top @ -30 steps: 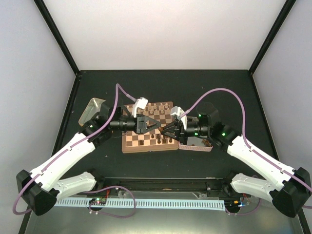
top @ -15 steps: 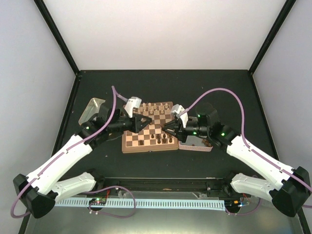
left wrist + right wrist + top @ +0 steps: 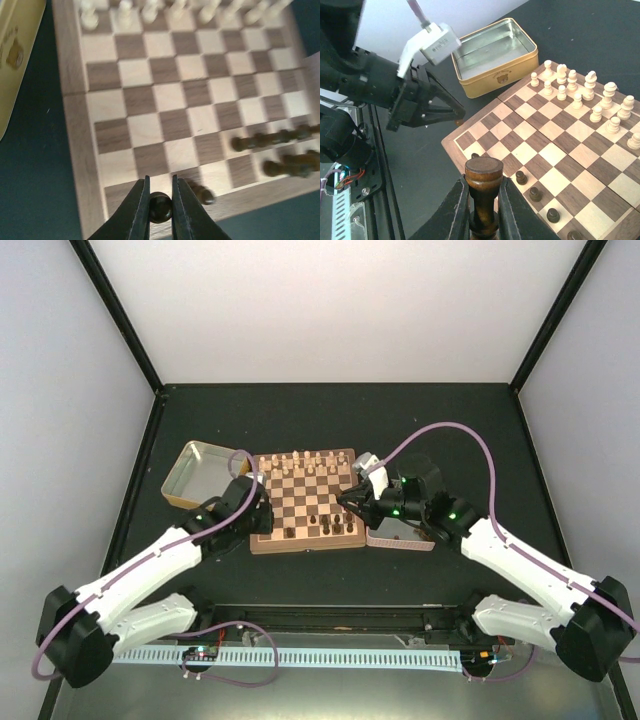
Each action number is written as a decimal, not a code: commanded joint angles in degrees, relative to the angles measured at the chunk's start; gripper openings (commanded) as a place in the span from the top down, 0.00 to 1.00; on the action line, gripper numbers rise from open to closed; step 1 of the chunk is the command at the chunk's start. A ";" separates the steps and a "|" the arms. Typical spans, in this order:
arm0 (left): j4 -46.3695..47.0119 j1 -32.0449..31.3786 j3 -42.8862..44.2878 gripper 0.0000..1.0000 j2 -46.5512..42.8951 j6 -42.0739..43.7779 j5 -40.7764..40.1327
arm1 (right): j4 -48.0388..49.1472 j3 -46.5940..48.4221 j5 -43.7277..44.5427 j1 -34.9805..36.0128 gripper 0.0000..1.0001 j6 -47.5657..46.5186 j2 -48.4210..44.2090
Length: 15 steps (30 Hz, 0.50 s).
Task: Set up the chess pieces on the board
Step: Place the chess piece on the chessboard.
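The board (image 3: 262, 540) lies between my arms. Pale pieces (image 3: 305, 462) fill its far rows, and several dark chess pieces (image 3: 335, 525) stand near its front right. My left gripper (image 3: 160, 179) is shut on a small round-headed dark piece (image 3: 160, 206) over the board's near-left corner (image 3: 80, 165); another dark piece (image 3: 202, 194) stands just right of it. My right gripper (image 3: 483, 182) is shut on a taller flat-topped dark piece (image 3: 483, 172), held above the board's near rows (image 3: 540, 165). From above, the left gripper (image 3: 264, 523) and right gripper (image 3: 344, 498) flank the board.
A gold tin (image 3: 195, 472) sits open and empty left of the board, also in the right wrist view as the gold tin (image 3: 495, 55). A second tin (image 3: 400, 537) lies at the board's right edge under my right arm. The left arm's fingers (image 3: 452, 112) reach in beside the board's corner.
My left gripper has drawn back from the board's middle to its near-left corner. The right gripper has shifted slightly right and still holds its piece.
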 commanded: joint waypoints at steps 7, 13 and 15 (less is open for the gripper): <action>5.47 0.42 -1.07 0.97 11.72 -1.66 -5.87 | 1.49 -0.22 0.76 0.24 0.85 1.27 0.32; 8.38 0.74 -2.42 0.96 14.54 -2.37 -7.67 | 1.30 -0.25 0.87 0.27 0.85 1.18 0.20; 9.59 0.83 -3.18 0.96 15.08 -2.37 -7.90 | 1.26 -0.21 0.91 0.32 0.85 1.22 0.28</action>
